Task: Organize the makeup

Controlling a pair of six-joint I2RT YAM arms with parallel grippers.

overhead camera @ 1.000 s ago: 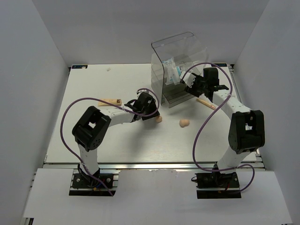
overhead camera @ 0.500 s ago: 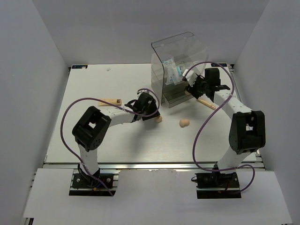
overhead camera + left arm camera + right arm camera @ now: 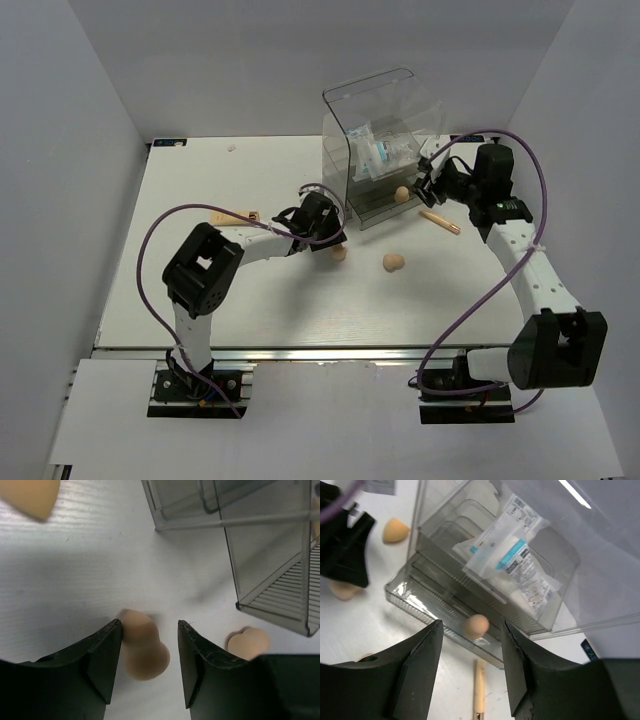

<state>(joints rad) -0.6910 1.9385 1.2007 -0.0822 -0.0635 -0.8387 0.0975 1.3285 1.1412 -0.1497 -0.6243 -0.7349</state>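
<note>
Left tool (image 3: 149,624): spread wide, straddling a sponge (image 3: 145,652) flat on the worktop (image 3: 65,580), not pinching it. Sits mid-worktop, well off all four edges. The box (image 3: 270,555) has its front corner near, on the tool's right. Second sponge (image 3: 248,642) lies just outside the right finger.

Right tool (image 3: 471,622): also spread, holding nothing, in front of the box toward the far right corner, close to the right edge. Third sponge (image 3: 476,625) lies in the box's bottom tray. Packet (image 3: 512,555) is in the compartment above. Stick (image 3: 479,687) lies on the worktop just in front of the box. Tube (image 3: 235,216) lies toward the left edge, well apart.
</note>
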